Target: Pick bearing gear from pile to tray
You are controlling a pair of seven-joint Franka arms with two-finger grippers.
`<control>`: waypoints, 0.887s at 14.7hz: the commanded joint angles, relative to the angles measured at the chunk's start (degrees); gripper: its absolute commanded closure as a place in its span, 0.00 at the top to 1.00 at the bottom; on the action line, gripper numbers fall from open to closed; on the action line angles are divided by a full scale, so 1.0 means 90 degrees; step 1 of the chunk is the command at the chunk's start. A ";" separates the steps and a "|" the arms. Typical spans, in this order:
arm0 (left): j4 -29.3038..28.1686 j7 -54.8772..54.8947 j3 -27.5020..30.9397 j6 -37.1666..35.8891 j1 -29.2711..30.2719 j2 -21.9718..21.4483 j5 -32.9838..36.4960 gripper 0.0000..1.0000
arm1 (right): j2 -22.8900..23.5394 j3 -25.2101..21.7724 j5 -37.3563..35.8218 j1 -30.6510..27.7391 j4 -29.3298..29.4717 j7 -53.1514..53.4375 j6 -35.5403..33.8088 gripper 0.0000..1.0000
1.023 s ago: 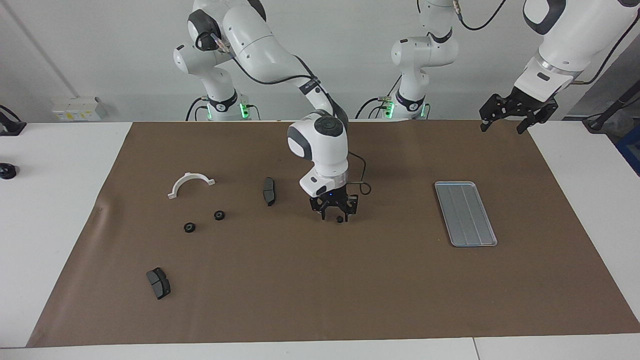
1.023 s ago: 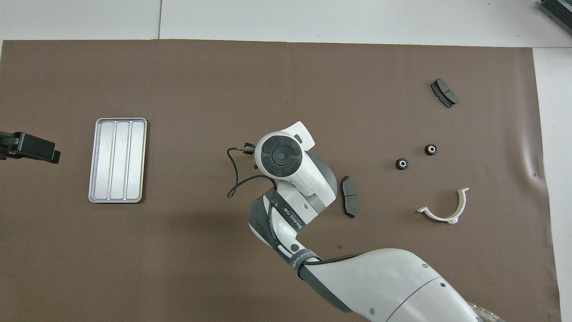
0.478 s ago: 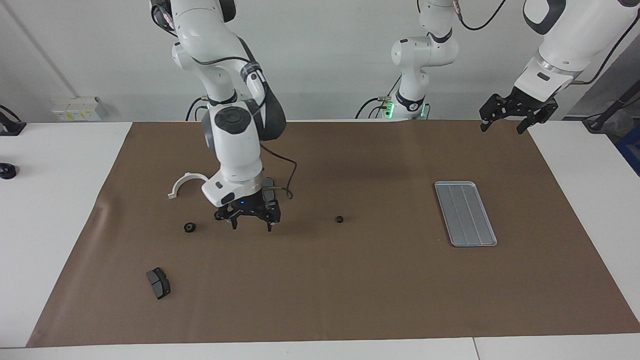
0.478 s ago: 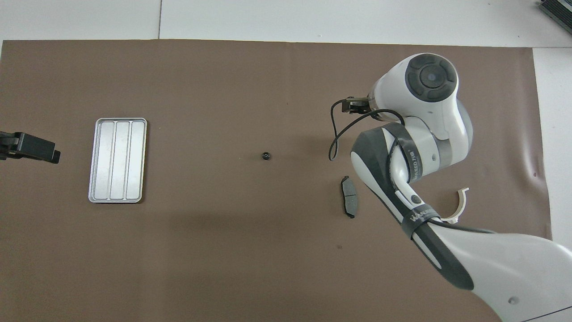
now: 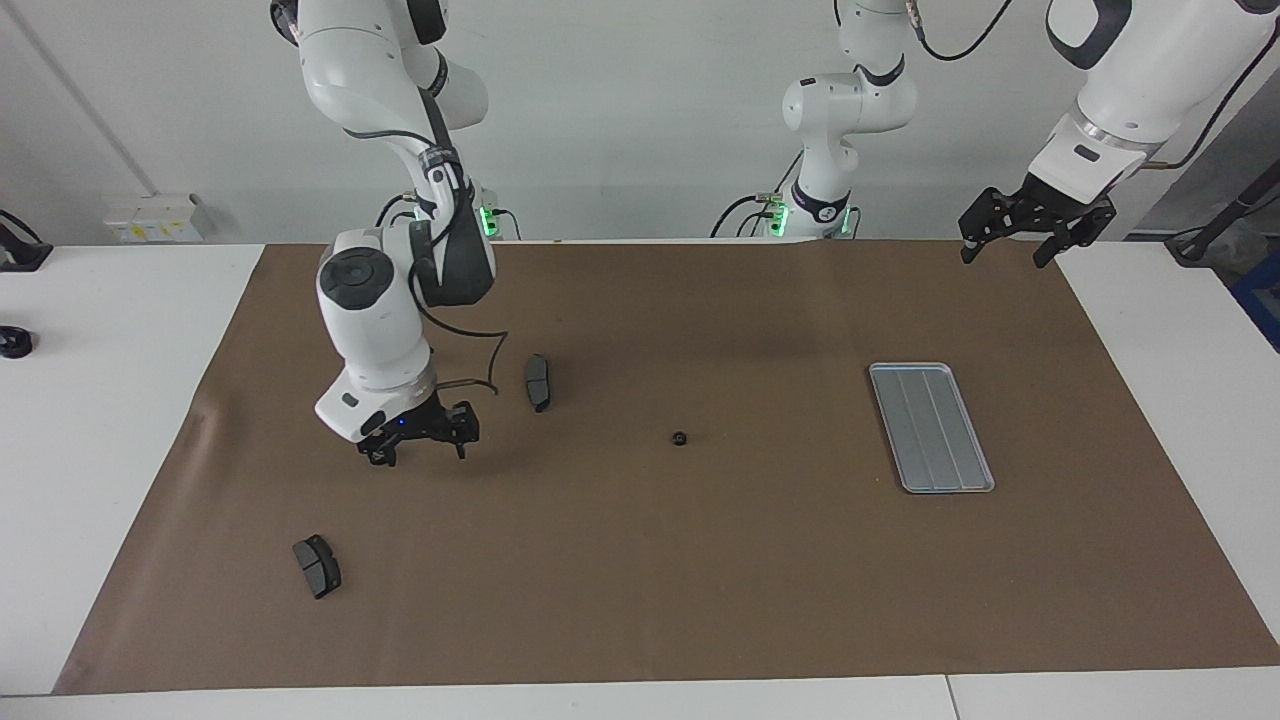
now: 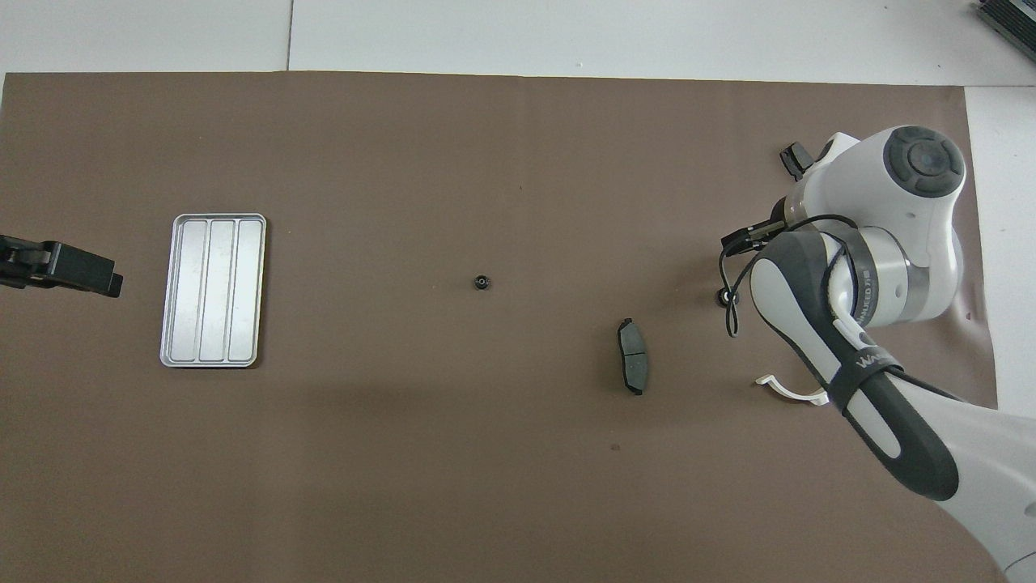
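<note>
So the right gripper (image 5: pixel 420 447) is down low over the pile's end of the desk (image 5: pixel 640 560), jaws spread apart with nothing between them as far as I can see. Whether the tips actually touch the brown mat is hard to call from the facing view. The arm's wrist blocks a lot here: the white half-ring bracket (image 6: pixel 789 391) only pokes out as a sliver from above and is totally hidden in the facing view. One small gear (image 6: pixel 719 299) barely peeks out beside the cable from above, and I can't find the other one from that spot at all.

One black gear (image 5: pixel 679 438) sits alone mid-desk, between the pile and the tray (image 5: pixel 931 427), well apart from both. The tray has nothing in it.

A dark pad (image 5: pixel 538 381) lies just beside the right gripper, toward the tray. Another pad (image 5: pixel 317 565) sits farther from the robots, mostly covered by the wrist from above.

The left gripper (image 5: pixel 1020 243) waits up in the air over the mat's edge at its own end, jaws apart; it's cut off at the frame edge from above.
</note>
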 commanded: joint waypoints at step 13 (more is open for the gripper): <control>-0.2396 -0.2190 0.0017 0.3582 -0.2480 0.0115 0.0146 1.00 | -0.0311 0.0128 0.0162 -0.0648 -0.1480 -0.1462 0.1442 0.76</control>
